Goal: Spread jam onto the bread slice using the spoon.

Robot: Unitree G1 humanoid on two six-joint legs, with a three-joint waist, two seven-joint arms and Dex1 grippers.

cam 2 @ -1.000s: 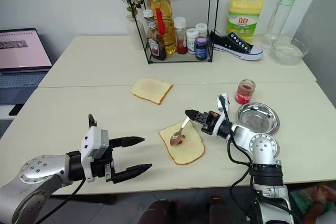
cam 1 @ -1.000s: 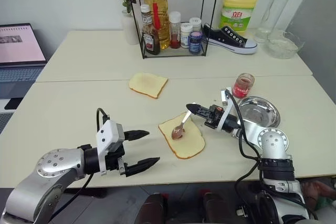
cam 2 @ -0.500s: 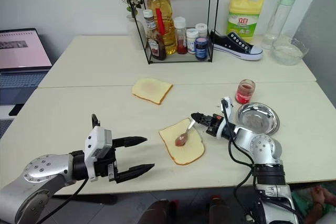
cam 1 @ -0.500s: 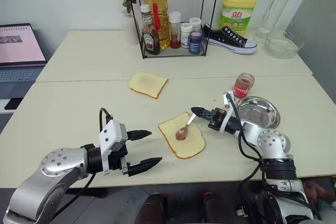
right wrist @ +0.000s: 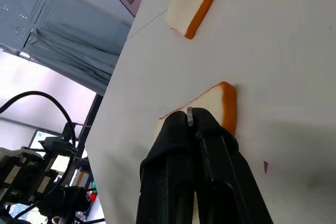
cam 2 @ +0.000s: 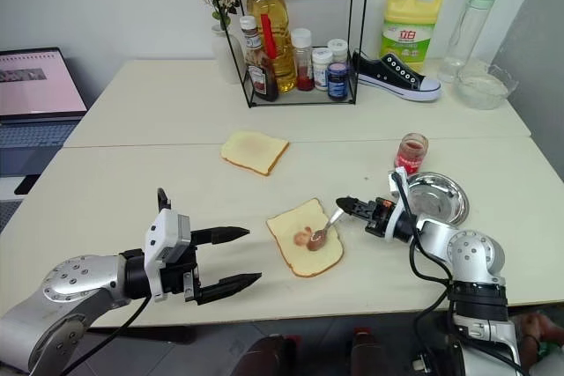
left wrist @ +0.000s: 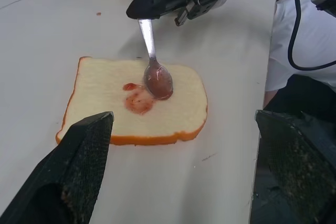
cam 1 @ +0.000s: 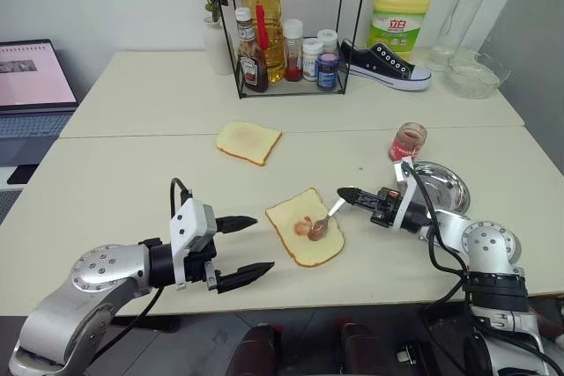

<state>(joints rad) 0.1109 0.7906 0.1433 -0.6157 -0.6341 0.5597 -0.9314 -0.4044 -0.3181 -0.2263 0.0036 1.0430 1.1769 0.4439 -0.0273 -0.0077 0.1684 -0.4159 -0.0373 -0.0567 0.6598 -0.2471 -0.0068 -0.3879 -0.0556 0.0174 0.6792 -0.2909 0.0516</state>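
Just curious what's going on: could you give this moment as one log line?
right fingers: shut on spoon | spoon bowl: on bread slice | jam: small smear | left fingers: open, idle

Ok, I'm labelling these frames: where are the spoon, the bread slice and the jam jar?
spoon (left wrist: pixel 157 80), left wrist view, on its bowl.
bread slice (cam 1: pixel 304 227), left eye view, on its pale top face.
jam jar (cam 2: pixel 411 153), right eye view, on its glass side.

Two bread slices: one (cam 1: pixel 305 227) near the front of the bench (cam 1: pixel 132 182), one (cam 1: pixel 248 141) further back. One spoon (cam 1: pixel 321 224). One jam jar (cam 1: pixel 408 142). One steel plate (cam 1: pixel 440 184). Two grippers, left (cam 1: pixel 245 246) and right (cam 1: pixel 343 193). One wire rack (cam 1: pixel 295 28) with about seven bottles and jars. One shoe (cam 1: pixel 386 65), one yellow jug (cam 1: pixel 401 13), one glass bowl (cam 1: pixel 477 75), one laptop (cam 1: pixel 31 85).
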